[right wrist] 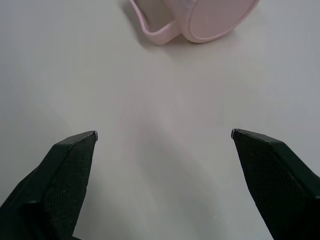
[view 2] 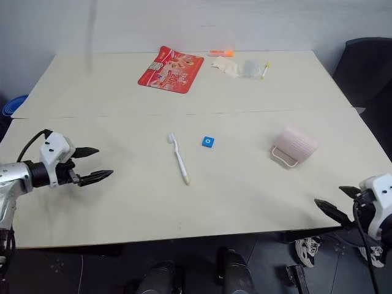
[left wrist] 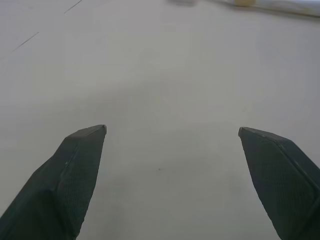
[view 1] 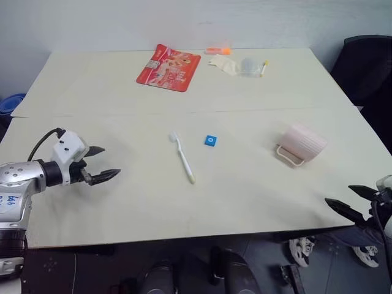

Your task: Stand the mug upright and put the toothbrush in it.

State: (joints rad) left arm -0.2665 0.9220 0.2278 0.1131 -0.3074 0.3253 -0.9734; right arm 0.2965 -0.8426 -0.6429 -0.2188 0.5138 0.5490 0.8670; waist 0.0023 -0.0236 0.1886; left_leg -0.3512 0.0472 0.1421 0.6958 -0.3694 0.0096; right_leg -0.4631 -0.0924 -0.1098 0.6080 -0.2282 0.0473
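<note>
I see both grippers, left gripper (view 1: pixel 103 164) and right gripper (view 1: pixel 355 202), spread and empty. The mug (view 1: pixel 301 144) lies tipped near the desk's (view 1: pixel 110 92) right edge, the toothbrush (view 1: pixel 183 157) mid-desk. A clumsy nudge could roll the ribbed mug off.

A single white mark, seemingly "0" or a ring, is seen on the small blue tile (view 1: pixel 211 141) near the middle of the table (view 1: pixel 122 202). White lettering is printed on the red packet (view 1: pixel 168 68) near the far edge, but it is too small to be read. Blue handwritten marks are seen on the left arm's silver casing (view 1: pixel 9 201); they cannot be made out. No other text, brand or number can be read.
</note>
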